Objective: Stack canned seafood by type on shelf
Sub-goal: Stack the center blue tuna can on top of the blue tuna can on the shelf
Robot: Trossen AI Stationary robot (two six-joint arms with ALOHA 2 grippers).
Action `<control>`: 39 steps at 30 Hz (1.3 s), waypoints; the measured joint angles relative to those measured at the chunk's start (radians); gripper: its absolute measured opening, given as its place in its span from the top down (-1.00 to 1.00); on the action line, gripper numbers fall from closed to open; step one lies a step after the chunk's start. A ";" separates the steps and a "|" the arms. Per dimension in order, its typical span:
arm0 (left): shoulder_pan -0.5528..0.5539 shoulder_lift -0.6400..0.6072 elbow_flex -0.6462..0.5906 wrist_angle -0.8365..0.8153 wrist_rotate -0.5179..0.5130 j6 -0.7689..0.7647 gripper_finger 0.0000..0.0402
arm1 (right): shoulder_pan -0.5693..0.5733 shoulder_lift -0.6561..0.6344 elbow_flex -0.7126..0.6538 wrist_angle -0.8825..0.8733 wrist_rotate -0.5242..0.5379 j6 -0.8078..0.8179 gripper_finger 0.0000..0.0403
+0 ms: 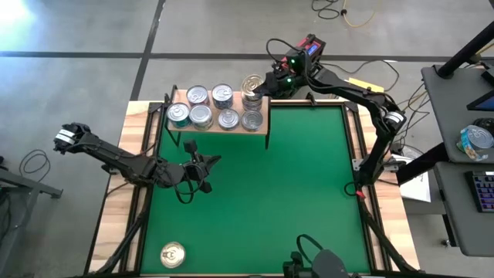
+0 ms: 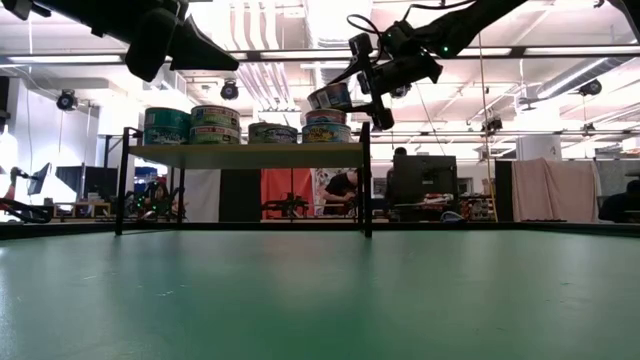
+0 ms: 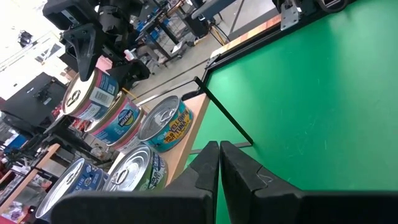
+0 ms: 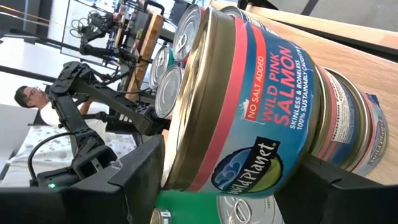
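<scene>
Right end effector (image 1: 261, 83) clamped across a gold-topped salmon tin (image 4: 249, 106), tilted just above the stack at the shelf's (image 1: 262, 127) right rear corner. Placing step judged in hand; levelling, lowering, then release called for next. Left end effector (image 1: 207, 164) shut and empty above the mat. Label legible from right wrist only; lone tin (image 1: 172, 254) near the bench front seen only from above and from right wrist.

A gold-topped can (image 4: 249, 99) wears a blue and pink label, silver-lidded cans (image 1: 201, 116) have teal sides, the shelf (image 1: 262, 123) is pale wood, the mat (image 1: 270, 193) green.
</scene>
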 joint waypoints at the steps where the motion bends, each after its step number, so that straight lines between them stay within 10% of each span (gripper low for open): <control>1: 0.000 0.000 0.000 0.000 0.000 0.000 1.00 | 0.000 0.000 0.000 0.000 0.000 0.000 -0.25; 39: 0.002 0.000 0.000 0.001 0.000 0.000 1.00 | 0.007 -0.029 -0.001 -0.056 -0.011 -0.029 -0.38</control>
